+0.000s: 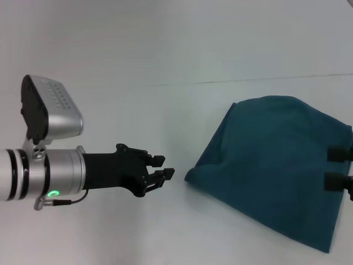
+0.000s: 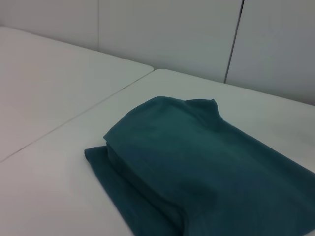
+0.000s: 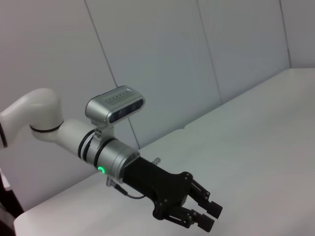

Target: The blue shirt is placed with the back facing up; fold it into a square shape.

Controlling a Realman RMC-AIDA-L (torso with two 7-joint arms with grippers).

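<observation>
The blue shirt (image 1: pixel 270 165) lies folded into a compact, roughly four-sided bundle on the right of the white table (image 1: pixel 138 221), plain side up. The left wrist view shows its stacked layers (image 2: pixel 197 162) from the side. My left gripper (image 1: pixel 163 167) hovers just left of the shirt's near left corner, open and holding nothing; it also shows in the right wrist view (image 3: pixel 209 217). My right gripper (image 1: pixel 336 167) reaches in from the right edge over the shirt's right side, its two black fingers apart.
A thin seam (image 1: pixel 248 80) runs across the table behind the shirt. White wall panels (image 2: pixel 172 34) stand beyond the table's far edge. Bare white tabletop (image 1: pixel 165 44) stretches to the left of and behind the shirt.
</observation>
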